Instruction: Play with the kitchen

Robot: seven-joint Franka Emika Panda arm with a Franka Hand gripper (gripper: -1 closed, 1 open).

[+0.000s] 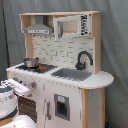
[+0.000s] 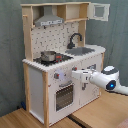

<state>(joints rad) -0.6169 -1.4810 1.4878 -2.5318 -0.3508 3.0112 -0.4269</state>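
No writing can be read anywhere on the toy kitchen (image 1: 60,75), which stands against a grey backdrop in both exterior views. One small metal pot (image 2: 48,56) sits on the stovetop (image 2: 55,59), one black faucet (image 1: 83,59) arches over the grey sink (image 1: 71,74), and a range hood (image 2: 49,20) hangs above. The arm's gripper (image 2: 75,75) is pressed close to the knob panel (whether its fingers are parted or clenched I cannot tell). In the first exterior view the arm (image 1: 9,97) is cut off at the frame's left edge.
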